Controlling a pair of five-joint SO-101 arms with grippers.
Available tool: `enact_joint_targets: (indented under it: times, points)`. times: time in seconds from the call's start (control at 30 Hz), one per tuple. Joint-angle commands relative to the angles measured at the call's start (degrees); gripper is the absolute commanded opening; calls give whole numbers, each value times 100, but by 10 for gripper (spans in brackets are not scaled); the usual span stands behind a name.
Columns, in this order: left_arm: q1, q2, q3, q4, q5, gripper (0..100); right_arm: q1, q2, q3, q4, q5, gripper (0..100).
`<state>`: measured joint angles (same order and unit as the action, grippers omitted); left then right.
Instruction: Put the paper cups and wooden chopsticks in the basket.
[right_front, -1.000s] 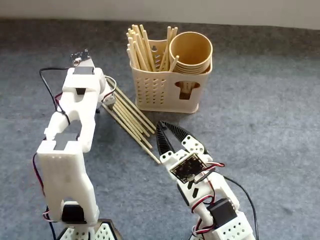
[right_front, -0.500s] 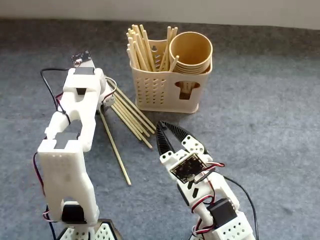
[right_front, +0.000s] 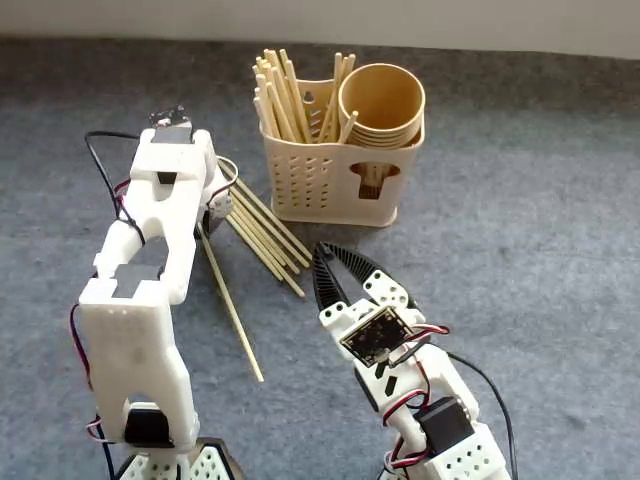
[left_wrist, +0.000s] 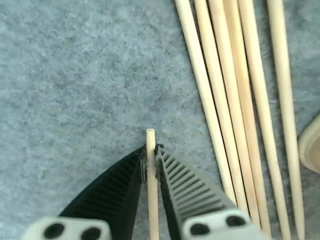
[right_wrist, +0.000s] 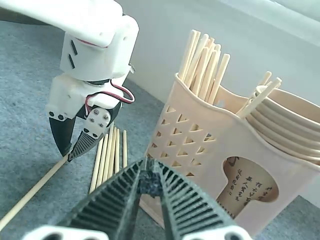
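Several loose chopsticks (right_front: 268, 236) seen from above, lying side by side on the grey table (right_front: 540, 260), just left of the basket (right_front: 320, 190) and nearer. Already inside the basket: stacked paper cups (right_front: 382, 100) on the right, a bunch of upright chopsticks (right_front: 285, 95) on the left. One single chopstick (right_front: 232, 310) set apart from the loose chopsticks, slanting toward the near side, its far end hidden under the left arm (right_front: 150, 260). Right gripper (right_front: 322, 250) mid-table, just right of the near ends of the loose chopsticks, pointing at the basket.

From the left wrist: left gripper (left_wrist: 151, 150) clamped on the single chopstick (left_wrist: 150, 136), stick end poking just past the fingertips. Loose chopsticks (left_wrist: 230, 100) close beside, flat on the table, not gripped.

From the right wrist: right gripper (right_wrist: 150, 176) with tips together, holding nothing. Beyond it, left gripper (right_wrist: 70, 156) low over the table, pinching one end of the single chopstick (right_wrist: 30, 192); cannot tell whether the rest of that stick is lifted. Loose chopsticks (right_wrist: 107, 155) between that gripper and the basket (right_wrist: 200, 145).

Judged well along but unfinished. No cups seen outside the basket, and many sticks already stowed. Left to do: the held stick and then the loose chopsticks.
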<state>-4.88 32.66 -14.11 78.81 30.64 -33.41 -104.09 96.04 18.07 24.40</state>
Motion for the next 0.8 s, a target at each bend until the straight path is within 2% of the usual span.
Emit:
enact_joint_targets:
  times: [0.0, 0.13, 0.3, 0.47, 0.63, 0.77]
  points:
    - [207, -163, -321, 255, -26, 5, 48, -57, 558, 22, 62, 6]
    - [180, -470, -145, 255, -26, 5, 48, -57, 558, 22, 62, 6]
    - [180, -1385, 743, 149, -26, 5, 48, -66, 558, 13, 62, 6]
    - [171, -2378, 1868, -659, -35, 5, 48, -66, 558, 13, 62, 6]
    - [171, -3310, 2862, -1415, -466, 5, 48, -66, 558, 13, 62, 6]
    - [171, -3960, 3486, -1846, -501, 5, 48, -57, 558, 13, 62, 6]
